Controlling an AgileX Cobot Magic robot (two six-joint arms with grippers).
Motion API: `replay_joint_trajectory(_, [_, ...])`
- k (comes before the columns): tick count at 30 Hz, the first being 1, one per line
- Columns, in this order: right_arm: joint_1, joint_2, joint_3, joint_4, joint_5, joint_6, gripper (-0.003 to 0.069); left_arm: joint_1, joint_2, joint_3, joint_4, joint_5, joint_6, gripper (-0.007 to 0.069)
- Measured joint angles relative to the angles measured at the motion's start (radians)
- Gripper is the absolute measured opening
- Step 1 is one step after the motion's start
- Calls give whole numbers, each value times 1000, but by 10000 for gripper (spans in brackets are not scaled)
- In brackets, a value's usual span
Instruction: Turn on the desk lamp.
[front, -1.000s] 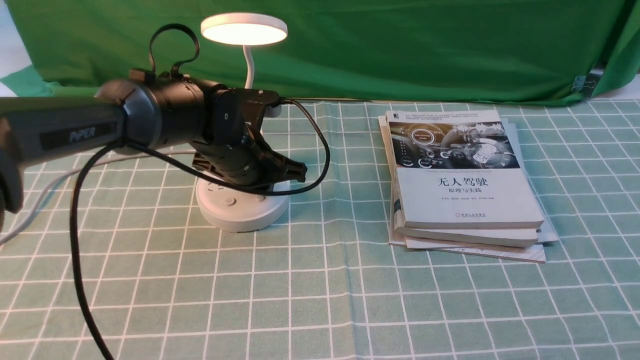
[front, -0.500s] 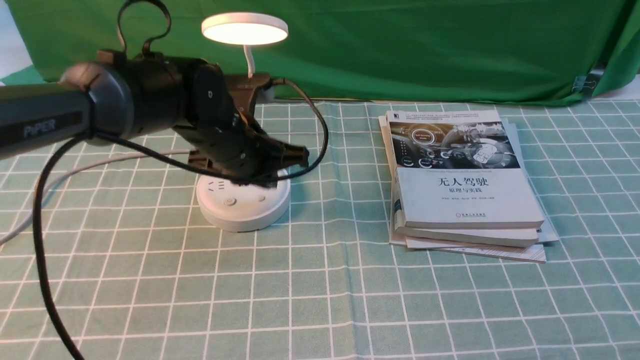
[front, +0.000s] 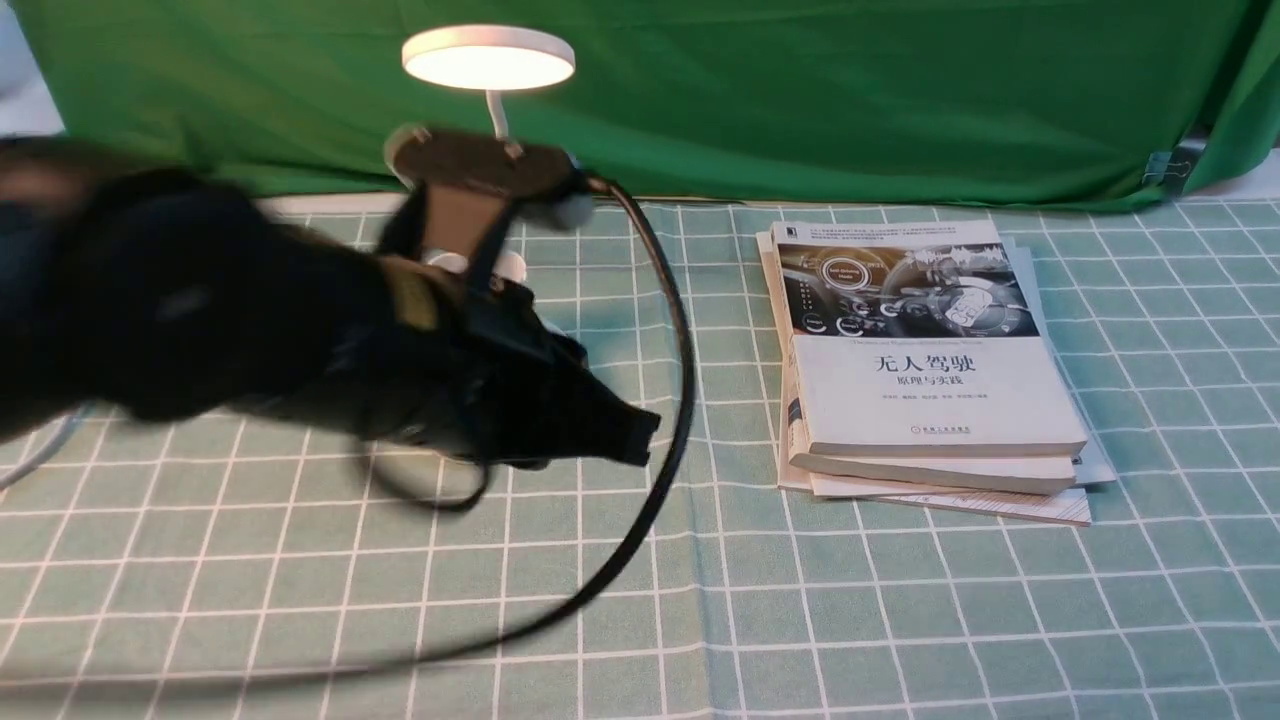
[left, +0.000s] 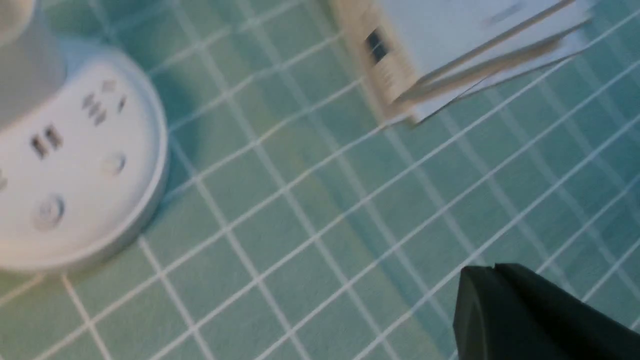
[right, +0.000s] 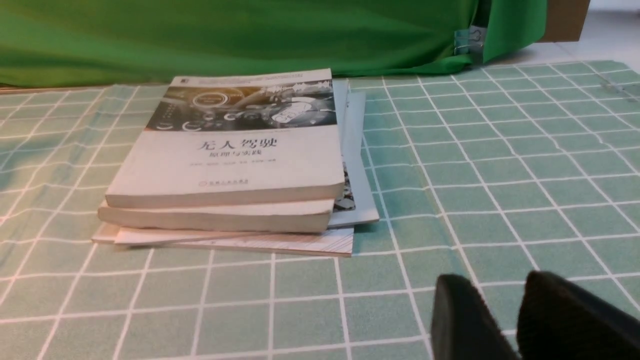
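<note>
Desk lamp (front: 488, 58) stays lit; left gripper (front: 640, 435) has swung nearer the camera.

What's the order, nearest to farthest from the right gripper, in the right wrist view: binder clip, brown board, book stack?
From the right gripper:
1. Book stack: on the table, before the curtain.
2. Binder clip: at the curtain's lower edge.
3. Brown board: behind the curtain, partly hidden.

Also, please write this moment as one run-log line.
desk lamp: lit; left gripper: shut, empty; right gripper: slightly open, empty; book stack: on tablecloth
</note>
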Motion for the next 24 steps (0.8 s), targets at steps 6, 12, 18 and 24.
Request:
replay_joint_trajectory(6, [0, 0, 0, 0, 0, 0, 240, -53, -265, 177, -1, -157, 31, 21])
replay_joint_trajectory(12, [0, 0, 0, 0, 0, 0, 240, -56, -479, 326, -1, -173, 29, 21])
replay_joint_trajectory(18, [0, 0, 0, 0, 1, 0, 240, -56, -571, 392, 10, -168, 28, 21])
replay_joint_trajectory(24, [0, -1, 0, 0, 0, 0, 240, -56, -684, 432, -289, -148, 29, 21])
